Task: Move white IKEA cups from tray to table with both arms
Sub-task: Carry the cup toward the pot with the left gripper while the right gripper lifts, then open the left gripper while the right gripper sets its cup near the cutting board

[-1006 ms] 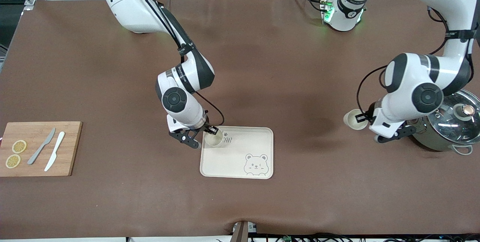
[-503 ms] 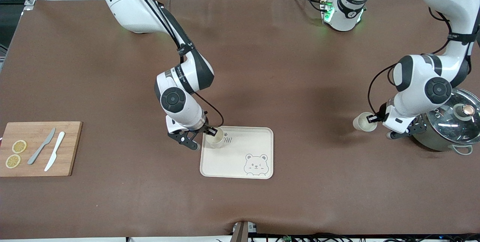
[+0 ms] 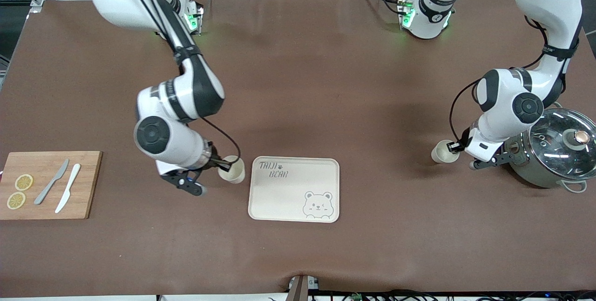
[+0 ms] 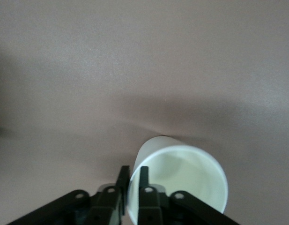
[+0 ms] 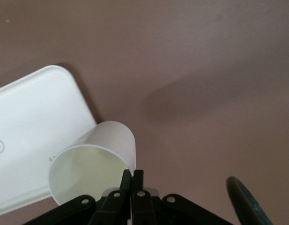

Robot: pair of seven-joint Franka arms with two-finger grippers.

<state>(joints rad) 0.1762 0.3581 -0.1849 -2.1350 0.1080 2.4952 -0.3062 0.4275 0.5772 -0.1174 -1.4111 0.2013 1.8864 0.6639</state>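
Since a second ago my right pincer (image 3: 226, 167) has carried its white cup (image 3: 233, 169) off the bear tray (image 3: 294, 189); clamped on the rim, it hangs just outside the tray's edge. My left pincer (image 3: 454, 146) is letting go of the other cup (image 3: 442, 151) beside the steel pot (image 3: 551, 152), open bench between it and the tray.

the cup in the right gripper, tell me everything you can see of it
The cup is a small, plain cream-white tumbler with no handle, slightly tapered, with a round open rim, and looks like matte plastic. It is empty. The right gripper is shut on its wall at the rim, one finger inside and one outside. It is tilted, beside the bear tray at the right arm's end, not on it.
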